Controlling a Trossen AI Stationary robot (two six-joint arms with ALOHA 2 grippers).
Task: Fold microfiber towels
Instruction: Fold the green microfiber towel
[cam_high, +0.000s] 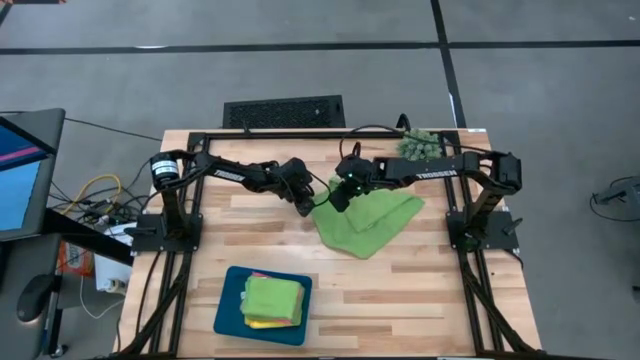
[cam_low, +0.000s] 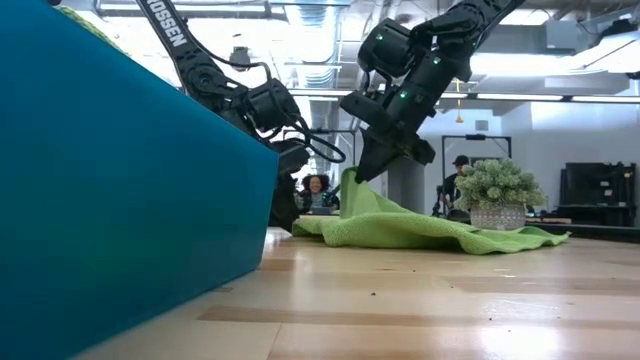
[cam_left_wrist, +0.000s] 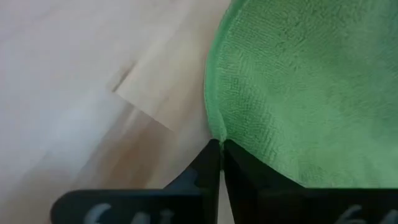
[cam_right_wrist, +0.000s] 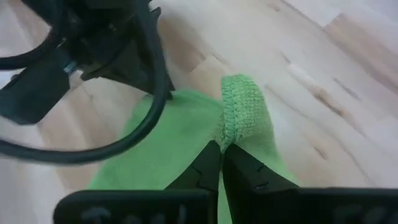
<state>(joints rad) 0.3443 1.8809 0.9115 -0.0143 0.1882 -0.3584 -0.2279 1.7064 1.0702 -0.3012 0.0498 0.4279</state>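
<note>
At the left edge of the high view a monitor (cam_high: 20, 170) and loose cables (cam_high: 95, 195) sit beside the wooden worktop (cam_high: 430, 290). Near the worktop's front left, a dark teal tray (cam_high: 228, 300) holds a stack of folded microfiber towels (cam_high: 272, 300), lime green on top with a yellow layer showing at the lower edge; in the low view the tray's wall fills the left side.

The left arm reaches in from the left, and the left tool (cam_left_wrist: 221, 144) is down at the left edge of the loose lime green towel (cam_high: 368, 220). Its 2 fingers are pressed together, pinching the towel's hemmed edge right at the worktop surface.

Just to the right, the right tool (cam_right_wrist: 222, 146) is pinched shut on a raised fold of the same towel; the hem bunches in a small loop above its fingertips. In the low view that corner stands lifted into a peak under the right tool, while the remaining cloth lies spread and rumpled on the worktop toward the right.

Farther right, at the worktop's back edge, a small spiky green plant (cam_low: 497, 190) stands in a pale pot. In the room behind, 2 people (cam_low: 316, 192) show in the low view.
</note>
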